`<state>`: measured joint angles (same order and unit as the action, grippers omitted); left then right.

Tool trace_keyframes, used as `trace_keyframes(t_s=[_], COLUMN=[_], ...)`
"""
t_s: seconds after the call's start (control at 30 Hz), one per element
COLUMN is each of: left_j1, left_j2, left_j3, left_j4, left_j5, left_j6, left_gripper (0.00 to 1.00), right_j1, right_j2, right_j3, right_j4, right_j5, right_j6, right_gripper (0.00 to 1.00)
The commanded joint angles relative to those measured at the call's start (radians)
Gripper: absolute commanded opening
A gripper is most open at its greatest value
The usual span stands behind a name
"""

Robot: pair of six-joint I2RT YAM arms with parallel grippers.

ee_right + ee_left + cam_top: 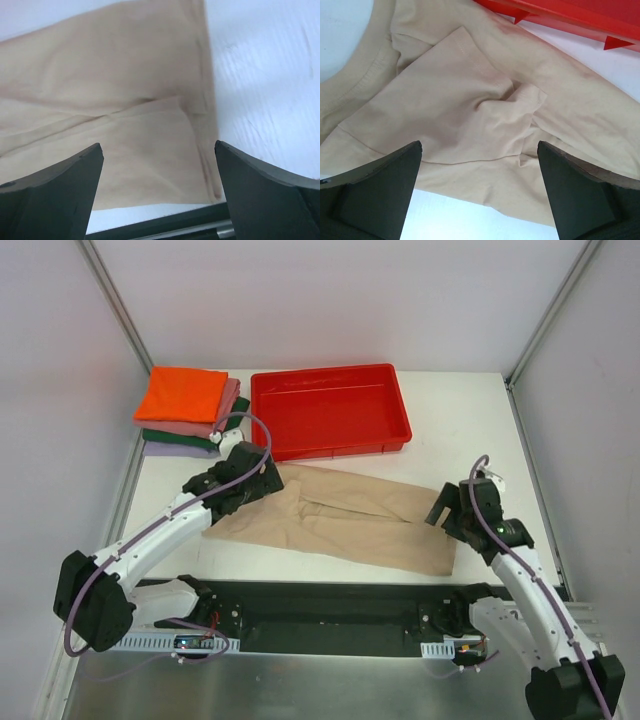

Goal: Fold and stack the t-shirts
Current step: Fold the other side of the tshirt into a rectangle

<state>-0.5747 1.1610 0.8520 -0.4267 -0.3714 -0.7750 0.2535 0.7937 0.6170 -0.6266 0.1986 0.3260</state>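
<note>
Beige t-shirt (350,515), laid as a long strip just before the red tray (330,450): left gripper (480,150) and right gripper (157,150) are held open over its ends, where both layers should be pinched evenly.

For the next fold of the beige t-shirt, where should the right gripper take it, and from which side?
Probably the hem at the right end of the beige t-shirt, near its front corner. That edge lies flat beside bare table, so the open right gripper can come from the right and above, sliding one finger under it.
</note>
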Motion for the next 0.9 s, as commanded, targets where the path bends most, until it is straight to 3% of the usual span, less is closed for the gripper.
trace_keyframes(t_s=[0.0, 0.23, 0.47, 0.73, 0.87], left_j1=[-0.005, -0.005, -0.004, -0.005, -0.005], left_j2=[-0.011, 0.02, 0.006, -0.001, -0.001], left_j3=[-0.005, -0.047, -0.079, -0.079, -0.087], left_j4=[-0.044, -0.044, -0.043, -0.044, -0.044], left_j5=[-0.021, -0.018, -0.035, -0.029, -0.02], left_j6=[0.028, 0.036, 0.025, 0.023, 0.013], left_gripper=[0.99, 0.99, 0.99, 0.99, 0.99], right_j1=[-0.063, -0.109, -0.118, -0.131, -0.135], right_j2=[-0.062, 0.094, 0.257, 0.329, 0.363], right_j3=[-0.078, -0.132, -0.161, -0.191, -0.183], right_j4=[-0.154, 0.048, 0.192, 0.269, 0.265], right_j5=[0.067, -0.01, -0.022, -0.059, -0.091], right_j6=[0.062, 0.002, -0.019, -0.007, -0.005], right_gripper=[0.96, 0.99, 0.89, 0.82, 0.68])
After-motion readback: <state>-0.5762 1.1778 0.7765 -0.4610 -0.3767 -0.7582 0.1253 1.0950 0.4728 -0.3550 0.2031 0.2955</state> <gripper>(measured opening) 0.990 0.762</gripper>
